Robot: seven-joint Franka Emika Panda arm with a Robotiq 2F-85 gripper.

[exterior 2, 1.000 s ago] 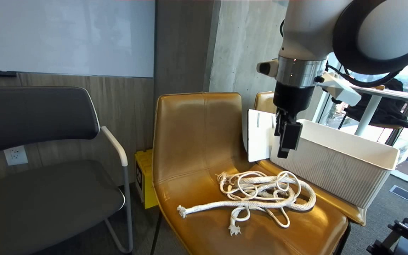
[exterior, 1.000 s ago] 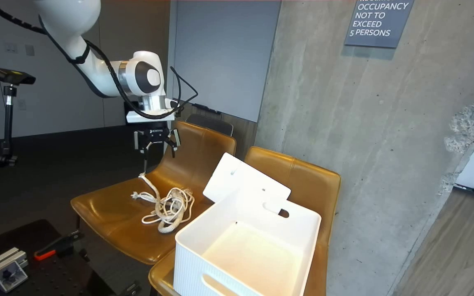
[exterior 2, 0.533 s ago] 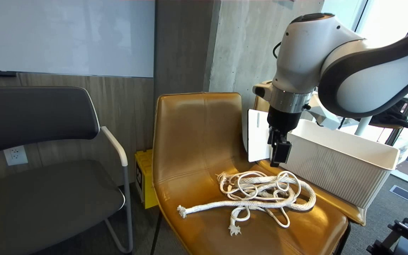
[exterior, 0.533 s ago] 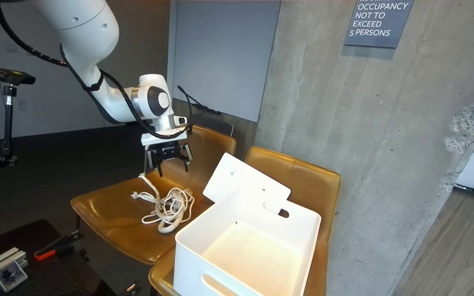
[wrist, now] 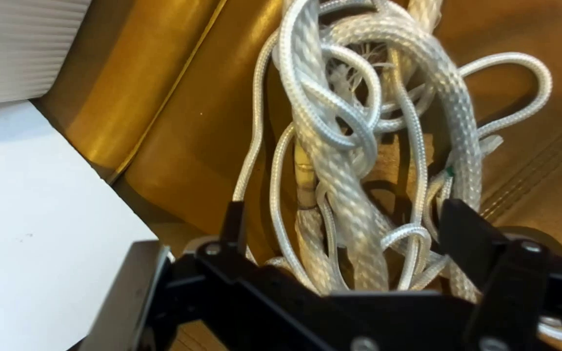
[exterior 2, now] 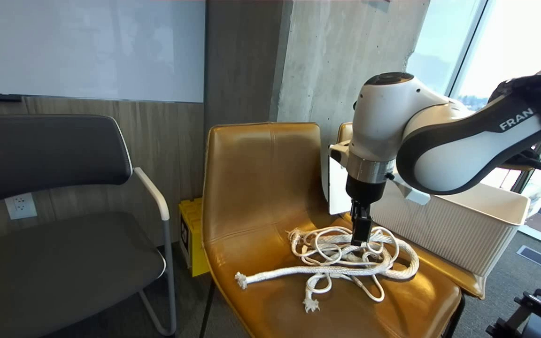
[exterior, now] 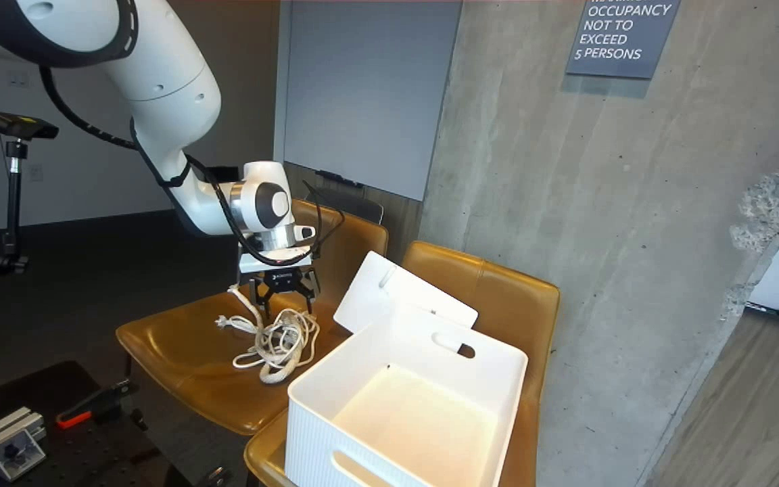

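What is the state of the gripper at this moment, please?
Gripper: open, holding nothing, positioned over the tangled white rope.

The wrist view looks closely down at rope [wrist: 347,195] both farther exterior views share.

We are seeing a rope [exterior 2: 345,271] lying on a chair [exterior 2: 261,183], the gripper [exterior: 288,312] hanging over it. In both exterior views, a box [exterior: 315,436] is sitting right of the rope, on a second chair [exterior: 494,291]. In an exterior view, a panel [exterior: 396,291] is standing behind the box. In an exterior view, an armchair [exterior 2: 64,267] is standing left of the rope's chair, a crate [exterior 2: 198,241] between them.
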